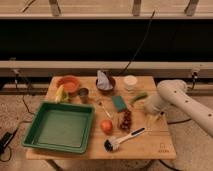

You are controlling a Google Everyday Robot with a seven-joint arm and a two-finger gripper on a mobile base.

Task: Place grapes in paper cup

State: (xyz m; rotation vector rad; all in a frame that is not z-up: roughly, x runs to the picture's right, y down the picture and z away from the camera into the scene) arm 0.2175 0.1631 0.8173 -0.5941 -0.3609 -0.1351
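- While the white robot arm (176, 96) reaches in from the right over the pale wooden table (161, 148), we see its gripper (153, 115) hang over the table's right part, just below a curved green vegetable (139, 98) and to the right of the grapes.
- We cannot tell whether the gripper is released or clenched, but we can tell that it is not grasping anything.
- A small bunch of dark red-purple grapes (125, 120) lies on the table near its middle, just right of a smooth round orange fruit (106, 126) and just below a teal rectangular sponge (119, 103).
- A short white paper cup (130, 82) stands upright near the back edge, well apart from the grapes, beside a dark bowl (105, 86) holding something grey and crumpled.
- A dark-bristled brush with a white handle (121, 140) lies slanted near the front edge, below the grapes.
- On the left we see a deep green plastic tray (35, 142); behind it stand an orange bowl (69, 83), a yellow banana (60, 93) and a small dark metal cup (83, 93).
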